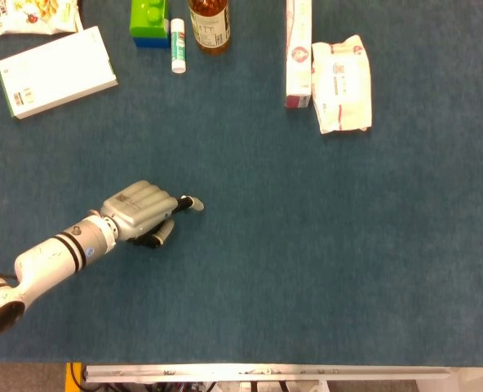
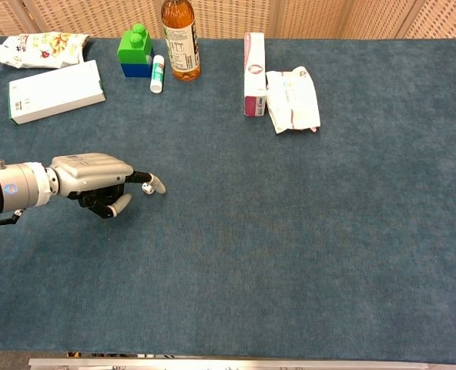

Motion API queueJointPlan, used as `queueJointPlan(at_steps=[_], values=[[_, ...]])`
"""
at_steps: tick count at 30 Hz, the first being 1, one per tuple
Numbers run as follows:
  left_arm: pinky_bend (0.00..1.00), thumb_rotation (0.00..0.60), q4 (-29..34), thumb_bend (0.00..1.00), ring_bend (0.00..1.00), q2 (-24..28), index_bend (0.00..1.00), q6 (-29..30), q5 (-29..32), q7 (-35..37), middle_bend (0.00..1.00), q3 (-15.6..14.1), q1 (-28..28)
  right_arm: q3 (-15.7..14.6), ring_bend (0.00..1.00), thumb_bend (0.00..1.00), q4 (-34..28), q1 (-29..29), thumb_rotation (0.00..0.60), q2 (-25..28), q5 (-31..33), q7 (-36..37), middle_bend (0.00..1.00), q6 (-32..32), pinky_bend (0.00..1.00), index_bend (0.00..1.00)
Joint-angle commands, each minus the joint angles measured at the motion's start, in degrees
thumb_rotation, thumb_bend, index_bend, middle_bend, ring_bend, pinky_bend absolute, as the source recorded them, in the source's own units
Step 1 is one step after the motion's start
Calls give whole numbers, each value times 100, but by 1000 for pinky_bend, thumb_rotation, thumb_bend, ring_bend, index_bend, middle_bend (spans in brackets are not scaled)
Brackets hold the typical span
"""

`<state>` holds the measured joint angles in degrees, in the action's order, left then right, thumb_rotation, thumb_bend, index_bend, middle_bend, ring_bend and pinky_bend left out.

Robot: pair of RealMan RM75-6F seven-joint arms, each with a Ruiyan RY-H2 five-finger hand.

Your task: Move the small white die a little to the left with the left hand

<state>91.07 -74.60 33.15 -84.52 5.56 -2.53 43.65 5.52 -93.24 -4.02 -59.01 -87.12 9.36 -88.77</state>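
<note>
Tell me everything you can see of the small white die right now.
The small white die is a tiny white cube with dark pips, lying on the blue cloth table. In the chest view it peeks out just under the extended finger of the left robot hand, touching or nearly so. In the head view, that robot hand covers it.

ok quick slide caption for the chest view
Left hand reaches an extended finger over the small white die on the blue table.

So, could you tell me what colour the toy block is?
Green over blue block; clearest in the chest view.
</note>
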Motion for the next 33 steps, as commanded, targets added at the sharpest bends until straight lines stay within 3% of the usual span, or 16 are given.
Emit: queueJointPlan(at_steps=[1, 33], values=[[971, 600, -39, 739, 1000, -1, 155, -43, 102, -52, 1000, -31, 17, -2, 194, 291, 2, 5, 600, 0, -1, 7, 350, 0, 172, 239], [971, 600, 428, 739, 1000, 842, 163, 92, 720, -454, 1000, -160, -6, 2, 194, 291, -96, 51, 600, 22, -84, -35, 349, -80, 172, 238]])
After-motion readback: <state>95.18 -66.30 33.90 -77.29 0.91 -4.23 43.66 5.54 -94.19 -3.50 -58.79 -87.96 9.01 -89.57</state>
